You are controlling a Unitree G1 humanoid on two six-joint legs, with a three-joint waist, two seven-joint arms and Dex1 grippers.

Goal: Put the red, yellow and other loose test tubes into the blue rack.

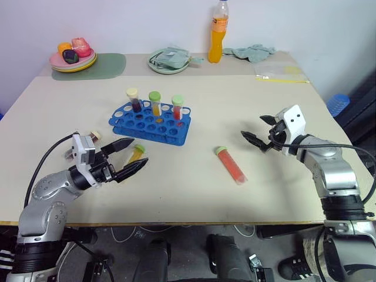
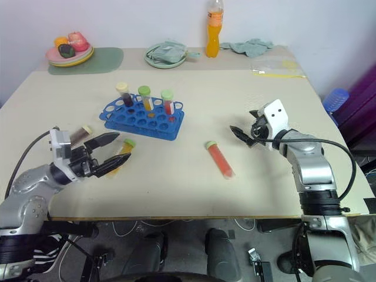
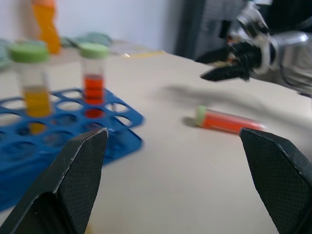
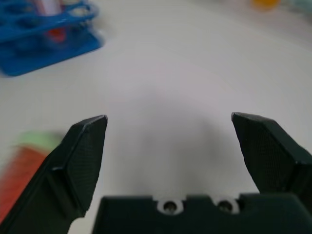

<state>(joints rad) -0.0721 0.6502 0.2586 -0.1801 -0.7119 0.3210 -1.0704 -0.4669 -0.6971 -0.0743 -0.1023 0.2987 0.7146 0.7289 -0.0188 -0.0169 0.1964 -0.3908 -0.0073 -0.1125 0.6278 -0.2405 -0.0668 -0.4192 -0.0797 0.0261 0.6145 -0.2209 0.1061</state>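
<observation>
With both the right hand [image 1: 258,130] and left hand [image 1: 130,157] wide open and empty, the red tube [image 1: 230,165] lying mid-frame on the bench [image 1: 235,94], right of the blue rack [image 1: 150,122], wants a square, mid-body pinch.

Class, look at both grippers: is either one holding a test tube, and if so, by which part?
Neither. The left gripper and the right gripper are both open and empty; the red tube lies loose on the table between them.
</observation>
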